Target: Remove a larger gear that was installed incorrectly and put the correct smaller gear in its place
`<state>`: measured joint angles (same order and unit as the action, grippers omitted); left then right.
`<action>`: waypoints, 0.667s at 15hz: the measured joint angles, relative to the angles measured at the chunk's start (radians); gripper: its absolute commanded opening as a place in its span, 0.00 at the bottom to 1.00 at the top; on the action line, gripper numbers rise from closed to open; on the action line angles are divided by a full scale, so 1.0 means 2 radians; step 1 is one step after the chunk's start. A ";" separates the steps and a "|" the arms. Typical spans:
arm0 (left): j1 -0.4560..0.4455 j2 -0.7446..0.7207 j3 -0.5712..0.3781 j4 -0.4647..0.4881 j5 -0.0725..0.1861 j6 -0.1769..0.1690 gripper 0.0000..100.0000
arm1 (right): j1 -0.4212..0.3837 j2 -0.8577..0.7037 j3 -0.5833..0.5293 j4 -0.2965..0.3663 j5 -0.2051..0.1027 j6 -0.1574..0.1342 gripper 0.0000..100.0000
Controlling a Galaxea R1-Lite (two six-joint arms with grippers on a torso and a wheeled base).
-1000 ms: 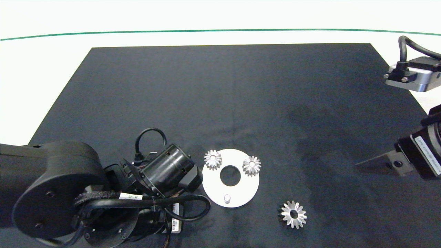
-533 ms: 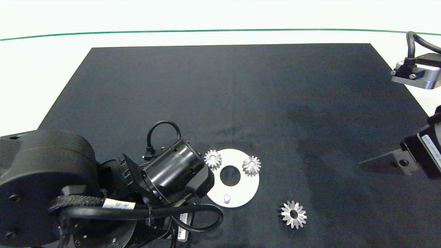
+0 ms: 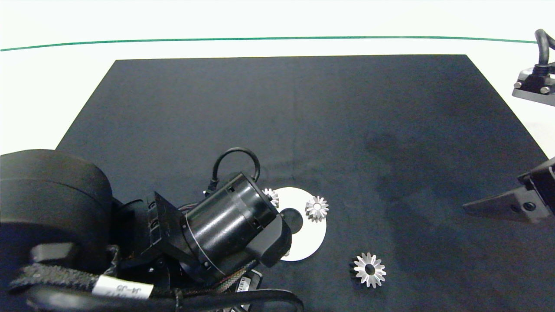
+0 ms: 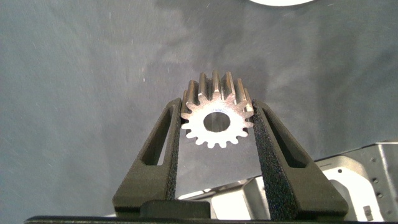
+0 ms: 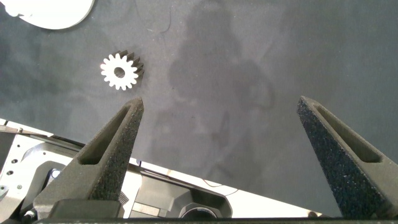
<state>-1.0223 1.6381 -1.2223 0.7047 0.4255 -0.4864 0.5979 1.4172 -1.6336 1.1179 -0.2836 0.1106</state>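
The larger gear (image 3: 369,270), silver with long pointed teeth, lies flat on the black mat to the front right of the white disc (image 3: 310,240); the right wrist view also shows this gear (image 5: 120,70). My left gripper (image 4: 214,107) is shut on a smaller gear (image 4: 215,119), held by its toothed rim just above the mat. In the head view the left wrist (image 3: 234,227) covers the disc's left half and hides the fingers. One small gear (image 3: 317,208) stands on the disc's far right, another (image 3: 272,195) peeks out at the wrist's edge. My right gripper (image 5: 217,102) is open, off at the mat's right edge.
The black mat (image 3: 303,112) lies on a white table with a green line (image 3: 260,38) across the back. The right arm's finger (image 3: 494,203) juts in from the right edge. Open mat spreads behind and to the right of the disc.
The left arm has swung right and forward over the white disc, now covering its left half and its near peg. The right arm has drawn back toward the right edge.
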 measured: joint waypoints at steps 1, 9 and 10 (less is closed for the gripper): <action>-0.002 0.000 -0.006 0.000 0.000 0.013 0.04 | 0.000 -0.003 0.002 0.000 0.000 -0.001 1.00; -0.008 0.024 -0.033 -0.001 0.001 0.125 0.04 | 0.001 -0.040 0.013 0.002 0.000 -0.023 1.00; -0.008 0.030 -0.040 -0.002 0.001 0.140 0.04 | 0.001 -0.046 0.017 0.002 0.000 -0.028 1.00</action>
<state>-1.0385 1.6977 -1.3028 0.7004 0.4266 -0.2062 0.5994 1.3257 -1.6000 1.1213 -0.2836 0.0547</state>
